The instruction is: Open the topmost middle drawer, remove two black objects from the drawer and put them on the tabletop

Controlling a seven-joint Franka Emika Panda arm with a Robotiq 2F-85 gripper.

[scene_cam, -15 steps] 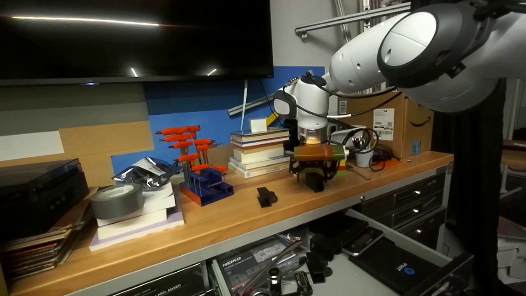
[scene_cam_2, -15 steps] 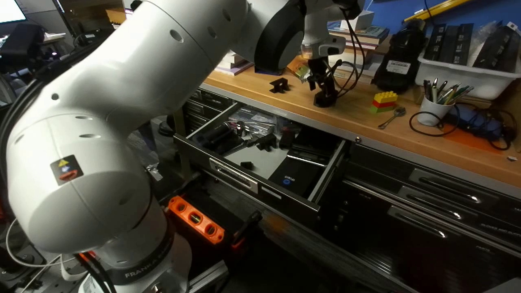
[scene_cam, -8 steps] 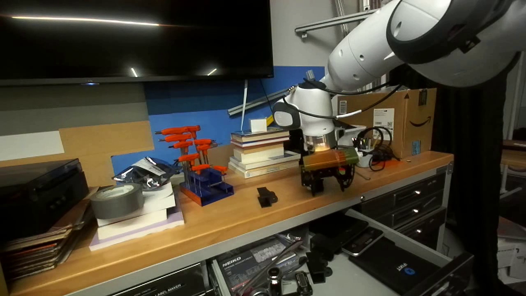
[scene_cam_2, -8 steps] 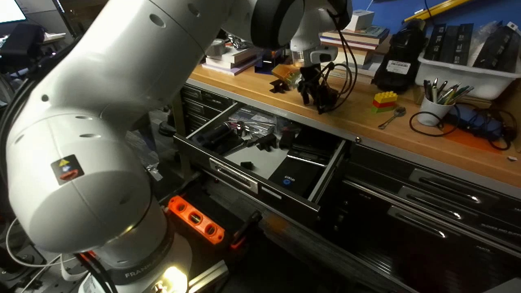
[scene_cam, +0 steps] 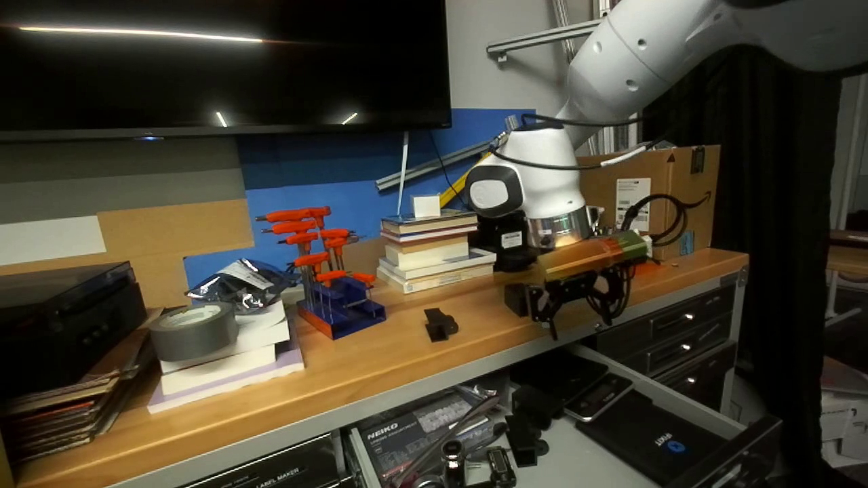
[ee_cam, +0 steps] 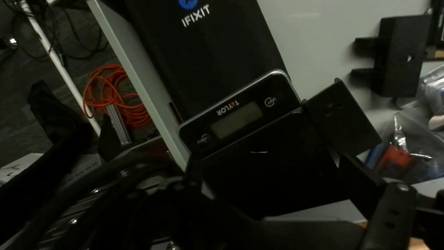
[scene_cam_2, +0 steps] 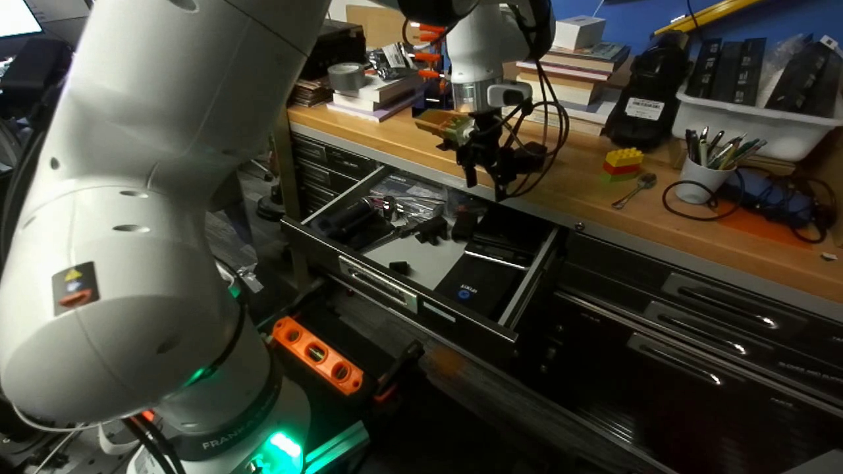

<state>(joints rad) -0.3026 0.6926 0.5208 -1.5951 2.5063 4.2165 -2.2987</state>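
The drawer (scene_cam_2: 382, 283) is pulled open, one black object (scene_cam: 437, 327) and a second black object (scene_cam: 516, 299) are set down apart on the tabletop (scene_cam: 380, 359), and, nothing being held by the gripper (scene_cam_2: 486, 187), spread near the second, the task is judged done, with only withdrawal left to be made.

A streak of light (scene_cam: 139, 34) shows on the dark television (scene_cam: 224, 78). Beneath it are grey, brown and blue panels (scene_cam: 359, 205); to its right, pale wall (scene_cam: 498, 88), then a black curtain (scene_cam: 780, 230).
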